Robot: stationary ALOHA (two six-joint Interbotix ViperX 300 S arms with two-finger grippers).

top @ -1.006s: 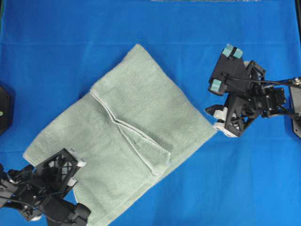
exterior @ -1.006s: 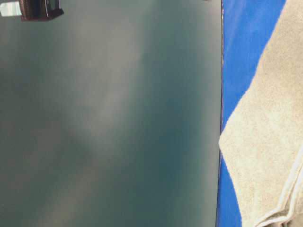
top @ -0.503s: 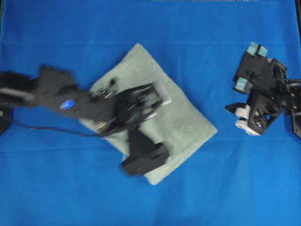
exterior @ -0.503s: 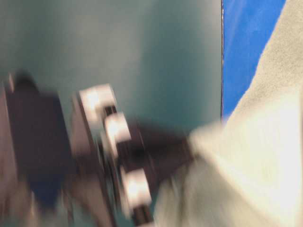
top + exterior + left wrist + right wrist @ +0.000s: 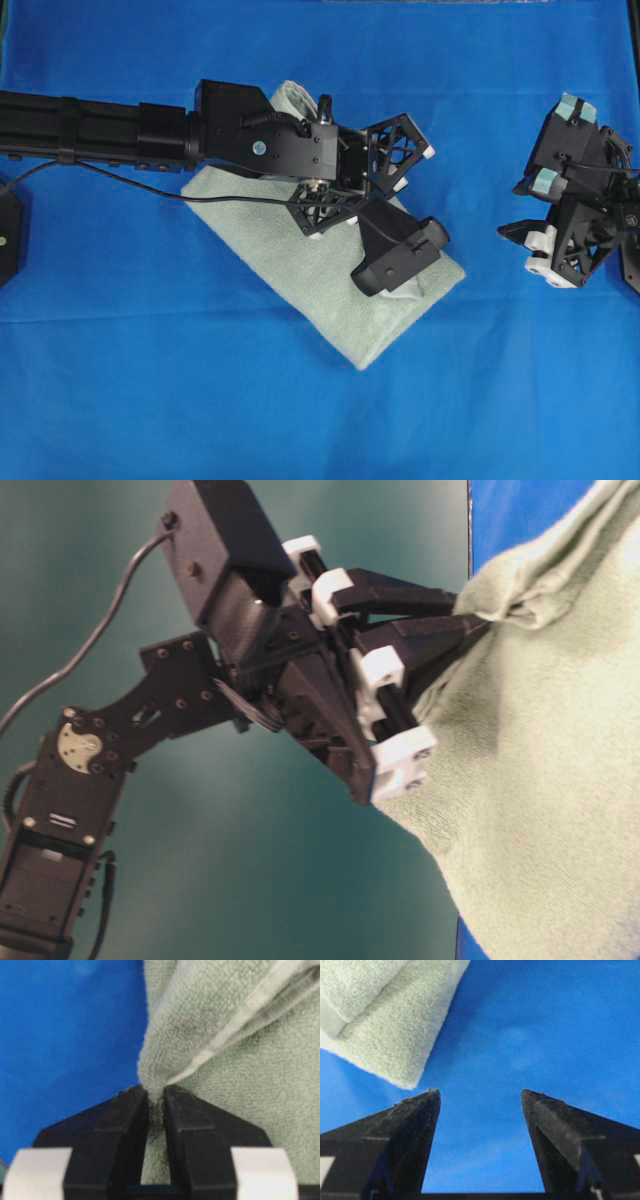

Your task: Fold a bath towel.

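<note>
- Two arms show over a blue cloth (image 5: 150, 380) that covers the surface; only the left one touches the bath towel (image 5: 330, 290).
- Folded into a slanted band, the bath towel lies near the middle of the surface, one end toward the far edge and the other toward the near edge, a little right of centre.
- The left gripper (image 5: 156, 1094) has its jaws nearly together on a bunched fold of the bath towel; in the left wrist view the terry cloth is pinched between the two black fingers (image 5: 127, 1120), and a hemmed edge runs up and to the right from the pinch.
- In the table-level view the held cloth rises in a gathered peak at the jaws and drapes down from there.
- The left arm (image 5: 100, 130) stretches level from the left edge of the surface across the far end of the towel, its wrist turned so the camera housing sits over the towel's right part.
- The right gripper (image 5: 480, 1095) hovers over bare blue cloth near the right edge of the surface, jaws spread wide and holding nothing.
- In the right wrist view a folded corner of the towel lies ahead and to the left of those jaws, apart from them.
</note>
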